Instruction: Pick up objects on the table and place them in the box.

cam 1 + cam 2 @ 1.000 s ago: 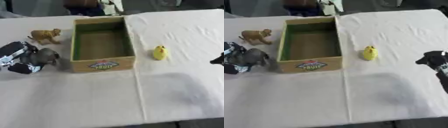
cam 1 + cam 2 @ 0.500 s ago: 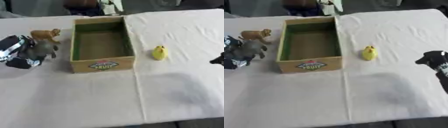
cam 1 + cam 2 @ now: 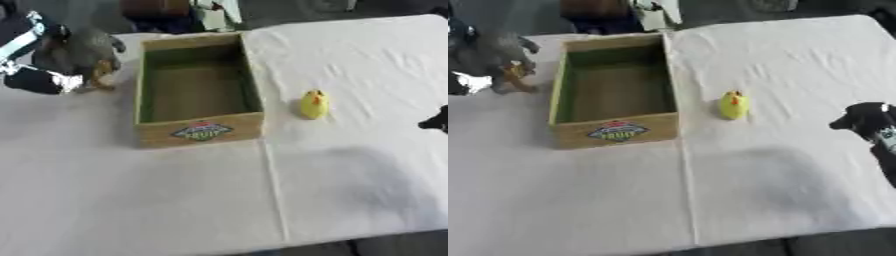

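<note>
A cardboard box [image 3: 199, 131] with a green inside and a fruit label stands open in the middle of the table, and nothing lies in it. My left hand [image 3: 28, 56] is raised at the upper left, just left of the box, shut on a grey animal toy [image 3: 80, 49]. A small brown animal toy [image 3: 516, 76] shows below the grey one, mostly hidden by it. A yellow chick [image 3: 313, 104] stands on the cloth right of the box. My right hand [image 3: 866, 121] hovers at the right edge, away from the chick.
A white cloth [image 3: 227, 200] covers the table, with a crease running forward from the box. Beyond the far edge are a brown object [image 3: 156, 9] and a white and green thing [image 3: 214, 14].
My left hand has risen from the table with the grey toy and moved toward the far left, now in front of the brown toy. The right hand has stayed put.
</note>
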Available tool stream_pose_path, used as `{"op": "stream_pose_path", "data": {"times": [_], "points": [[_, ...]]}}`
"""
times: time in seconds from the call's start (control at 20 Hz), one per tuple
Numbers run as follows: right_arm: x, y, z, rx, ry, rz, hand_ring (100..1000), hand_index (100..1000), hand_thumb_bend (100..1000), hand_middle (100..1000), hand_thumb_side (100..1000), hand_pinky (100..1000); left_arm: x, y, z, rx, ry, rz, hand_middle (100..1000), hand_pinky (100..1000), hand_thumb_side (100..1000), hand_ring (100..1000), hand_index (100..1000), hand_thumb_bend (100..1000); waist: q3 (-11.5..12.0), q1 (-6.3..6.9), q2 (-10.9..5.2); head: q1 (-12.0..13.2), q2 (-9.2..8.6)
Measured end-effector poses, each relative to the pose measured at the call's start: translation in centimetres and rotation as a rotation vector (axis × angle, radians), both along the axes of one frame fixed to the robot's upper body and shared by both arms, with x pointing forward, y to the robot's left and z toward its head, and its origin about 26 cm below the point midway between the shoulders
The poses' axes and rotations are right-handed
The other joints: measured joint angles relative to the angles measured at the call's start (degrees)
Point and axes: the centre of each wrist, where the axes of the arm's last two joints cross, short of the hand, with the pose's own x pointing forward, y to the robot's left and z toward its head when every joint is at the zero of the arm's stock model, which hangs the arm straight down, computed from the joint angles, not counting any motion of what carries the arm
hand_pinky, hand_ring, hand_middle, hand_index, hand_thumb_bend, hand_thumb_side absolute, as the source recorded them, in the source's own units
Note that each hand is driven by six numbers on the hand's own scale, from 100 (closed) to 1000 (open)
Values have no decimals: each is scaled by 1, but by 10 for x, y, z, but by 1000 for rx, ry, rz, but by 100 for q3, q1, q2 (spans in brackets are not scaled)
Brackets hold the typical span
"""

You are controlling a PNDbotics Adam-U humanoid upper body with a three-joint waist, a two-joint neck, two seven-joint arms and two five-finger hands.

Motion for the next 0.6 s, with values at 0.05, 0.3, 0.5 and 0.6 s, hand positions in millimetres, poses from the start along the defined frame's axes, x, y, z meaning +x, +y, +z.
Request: {"op": "stream_pose_path", "data": {"times": [0.05,0.3,0.5,0.6], "points": [[1,1,1,-1,-1,8,627,709,100,554,604,715,3,-4,3,-1,-6,-12,243,590,291,284,593,107,-43,4,0,23,0],[7,10,6,-10,-13,59,626,709,100,553,601,715,19,-19,7,1,-17,-49,253,594,292,300,597,117,-348,52,18,191,-3],[11,17,11,-21,-24,100,625,708,100,552,601,714,31,-29,1,17,-7,-65,292,608,295,341,613,135,-549,72,75,281,-25],[12,20,12,-24,-27,116,625,708,100,552,602,715,36,-33,-5,18,4,-77,312,616,298,362,622,146,-615,78,94,312,-40]]}}
